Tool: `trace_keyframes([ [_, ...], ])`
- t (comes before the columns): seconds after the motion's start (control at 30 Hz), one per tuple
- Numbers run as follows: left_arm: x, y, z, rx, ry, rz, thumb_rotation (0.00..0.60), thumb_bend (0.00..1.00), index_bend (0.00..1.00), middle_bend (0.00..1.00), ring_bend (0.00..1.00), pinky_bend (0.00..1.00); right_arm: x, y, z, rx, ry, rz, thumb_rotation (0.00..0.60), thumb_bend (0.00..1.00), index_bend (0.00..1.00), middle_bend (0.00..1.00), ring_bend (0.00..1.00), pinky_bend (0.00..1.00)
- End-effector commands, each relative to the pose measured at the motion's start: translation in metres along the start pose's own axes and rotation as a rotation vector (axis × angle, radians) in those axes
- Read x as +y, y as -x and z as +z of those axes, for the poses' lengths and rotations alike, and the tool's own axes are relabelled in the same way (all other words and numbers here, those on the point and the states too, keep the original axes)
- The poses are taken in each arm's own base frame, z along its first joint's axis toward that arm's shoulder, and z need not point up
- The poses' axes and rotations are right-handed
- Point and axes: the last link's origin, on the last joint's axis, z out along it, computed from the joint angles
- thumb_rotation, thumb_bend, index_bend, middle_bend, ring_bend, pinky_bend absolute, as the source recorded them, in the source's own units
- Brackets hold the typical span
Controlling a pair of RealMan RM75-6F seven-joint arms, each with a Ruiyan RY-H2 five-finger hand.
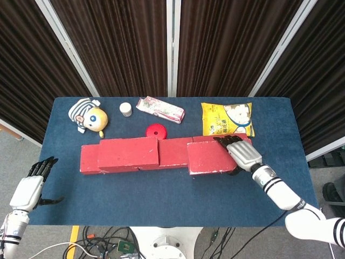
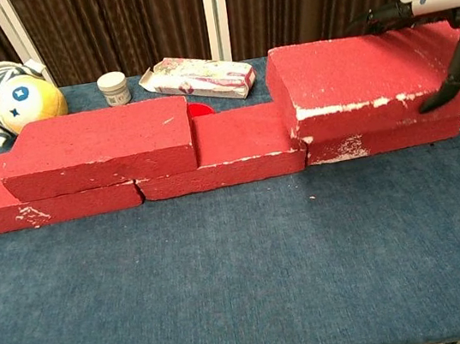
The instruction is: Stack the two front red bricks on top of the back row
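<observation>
One red brick (image 2: 355, 84) (unlabelled) in right hand (image 1: 242, 154)

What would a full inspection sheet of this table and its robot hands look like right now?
Surface: blue cloth table, flat, front area bare.
Job's things: back row of red bricks; left stacked brick lies on its left end; carried brick held over its right end, seating unclear.
Clutter: plush toy, small white jar, pink packet, red disc, yellow snack bag, all behind the bricks.
Hands: right hand grips the carried brick; left hand off the table's left edge, holding nothing, fingers apart.
Cables: loose bundle on the floor below the front edge.
Surroundings: dark pleated curtain panels behind.
</observation>
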Motion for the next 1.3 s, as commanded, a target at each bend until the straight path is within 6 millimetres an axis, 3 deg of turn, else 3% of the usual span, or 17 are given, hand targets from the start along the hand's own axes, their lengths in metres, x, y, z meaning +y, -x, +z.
trace_keyframes([
  [0.03, 0.0, -0.002, 0.0, 0.006, 0.001, 0.003, 0.6, 0.0, 0.04, 0.0, 0.0, 0.0, 0.003, -0.006, 0.017, -0.01, 0.011, -0.026, 0.6, 0.11, 0.0, 0.19, 0.07, 0.09],
  [0.6, 0.003, -0.006, -0.001, 0.048, 0.012, 0.021, 0.6, 0.0, 0.04, 0.0, 0.0, 0.0, -0.023, 0.011, 0.088, -0.075, -0.019, 0.05, 0.6, 0.11, 0.0, 0.18, 0.07, 0.07],
  [1.3, -0.011, -0.003, -0.003, 0.026, -0.003, -0.018, 0.6, 0.0, 0.04, 0.0, 0.0, 0.0, -0.046, 0.016, 0.108, -0.104, -0.014, 0.057, 0.6, 0.16, 0.0, 0.16, 0.07, 0.04],
])
